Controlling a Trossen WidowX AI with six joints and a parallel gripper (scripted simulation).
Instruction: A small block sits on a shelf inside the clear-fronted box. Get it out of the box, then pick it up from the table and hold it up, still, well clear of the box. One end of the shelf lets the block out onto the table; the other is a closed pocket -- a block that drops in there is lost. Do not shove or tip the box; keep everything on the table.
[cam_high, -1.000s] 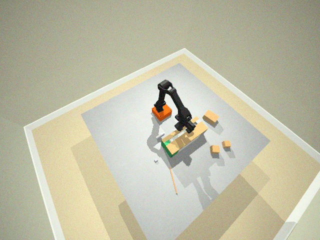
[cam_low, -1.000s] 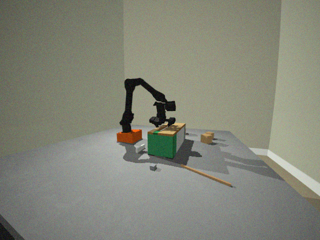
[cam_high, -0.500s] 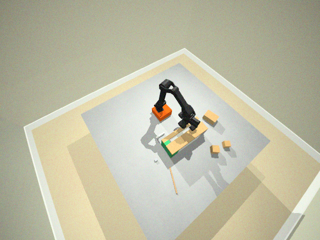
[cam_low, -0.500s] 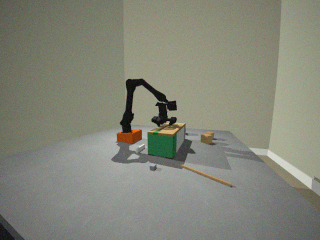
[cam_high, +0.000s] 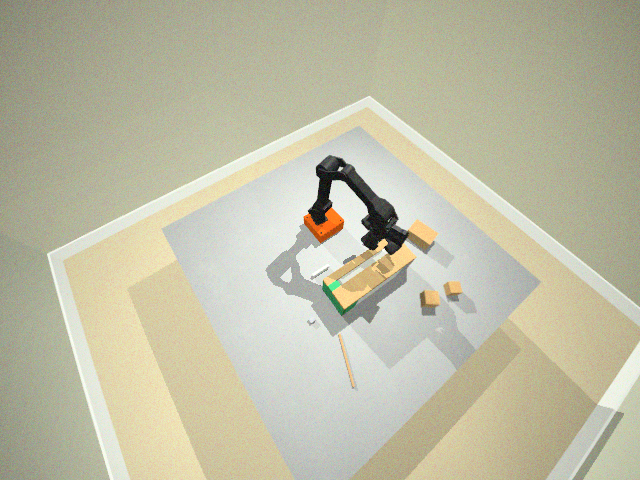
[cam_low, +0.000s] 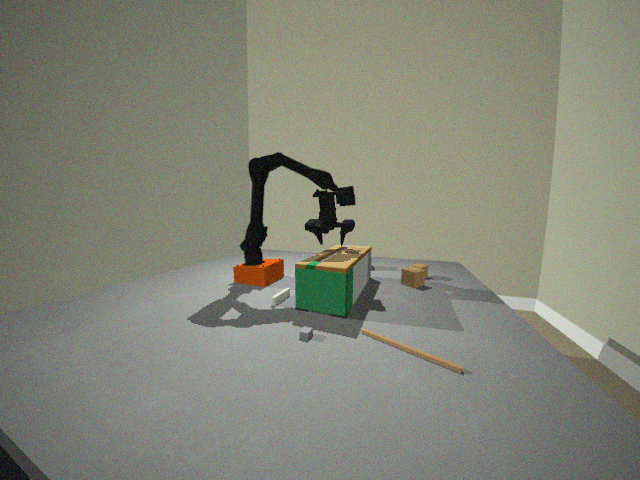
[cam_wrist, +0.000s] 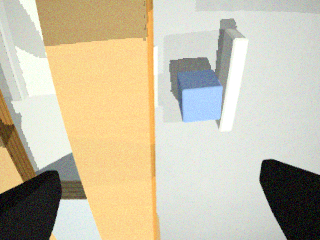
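Observation:
The box (cam_high: 356, 289) (cam_low: 321, 289) (cam_wrist: 110, 125) stands on the table with a wooden slotted top, a green end and a pale clear front. A small blue block (cam_wrist: 201, 102) lies outside the box on the table, between its back side and a white bar (cam_wrist: 234, 82); the top and exterior views do not show this block. My gripper (cam_high: 381, 248) (cam_low: 331, 244) (cam_wrist: 162, 177) is open and empty, pointing down above the end of the box away from the green one. In the wrist view its left finger is over the box and its right finger over the table; the block is farther up the picture.
Another white bar (cam_high: 320, 271) (cam_low: 280, 297) lies behind the box near the orange base (cam_high: 323, 225) (cam_low: 258, 272). A small grey cube (cam_high: 311, 322) (cam_low: 306, 334) and a thin wooden stick (cam_high: 346, 361) (cam_low: 413, 351) lie off the green end. Wooden blocks (cam_high: 422, 234) (cam_high: 429, 298) (cam_high: 452, 287) stand around the box.

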